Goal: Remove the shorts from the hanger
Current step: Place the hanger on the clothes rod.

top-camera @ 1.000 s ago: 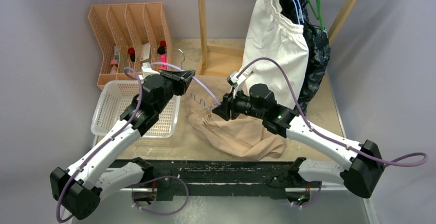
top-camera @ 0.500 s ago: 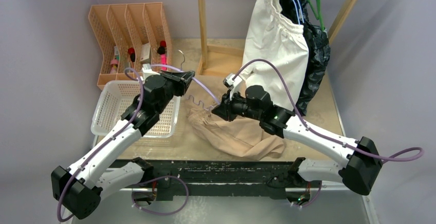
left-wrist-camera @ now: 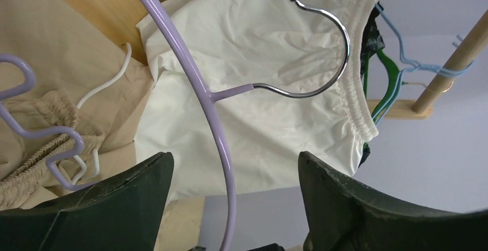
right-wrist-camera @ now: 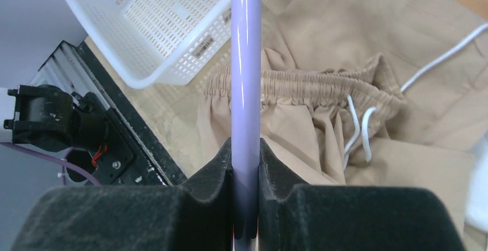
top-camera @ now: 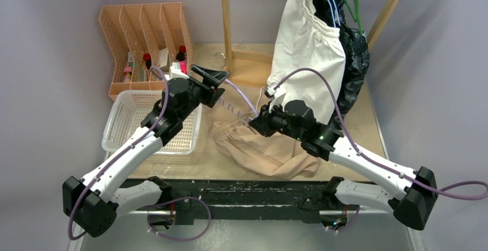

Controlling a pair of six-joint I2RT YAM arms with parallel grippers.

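Nearest the arm bases, the tan shorts lie crumpled on the table: soft, wrinkled, gathered elastic waistband and white drawstring facing up. Above them the right gripper is pinched tight on the curved arm of the lilac hanger. The left gripper is spread wide; the hanger's curved arm runs between its fingers without being clamped. The hanger's notched end sits right at the tan waistband in the left wrist view, and I cannot tell whether it is fully free. Step looks like separating this hanger from the tan pair. Next move likely calls for lifting the hanger clear, then parking it. Farther back, the white shorts hang on the wooden rack, with the black shorts behind them, not yet done.
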